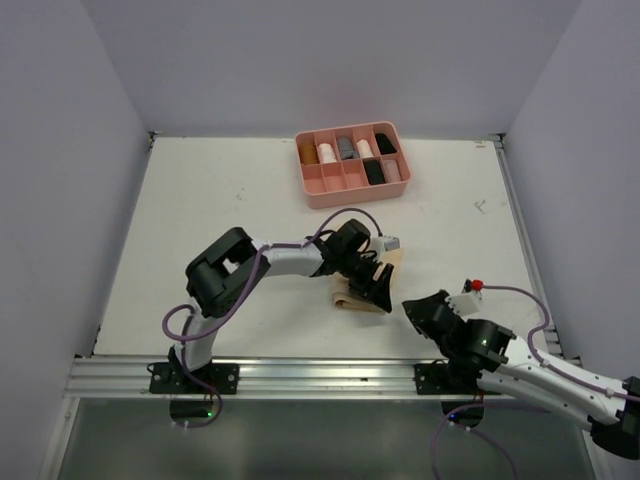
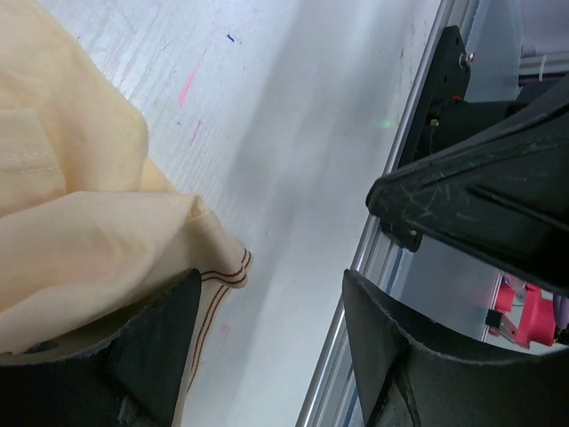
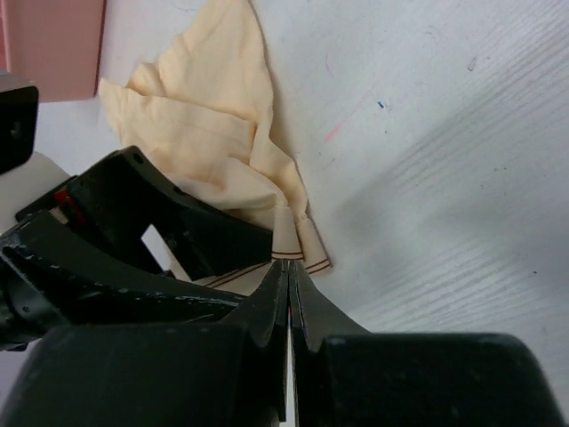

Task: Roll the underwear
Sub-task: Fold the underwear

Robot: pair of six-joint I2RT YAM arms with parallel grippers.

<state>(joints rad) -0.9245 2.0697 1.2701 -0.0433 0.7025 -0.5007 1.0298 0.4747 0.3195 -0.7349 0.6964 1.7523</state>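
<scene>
Presently, rolled garments [image 1: 346,148] are seen in most compartments of the pink tray [image 1: 325,187]. The tan underwear [image 1: 346,301] lies crumpled on the surface [image 1: 200,220], partly hidden under the wide-spread left fingers [image 2: 151,356]; the right fingers [image 3: 258,320] are pressed together in the air, clear of its hem.

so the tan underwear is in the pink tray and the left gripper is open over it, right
Not quite. The tan underwear lies on the table, in front of the pink tray, not in it; the top view shows this. The left gripper is indeed open over it.
</scene>
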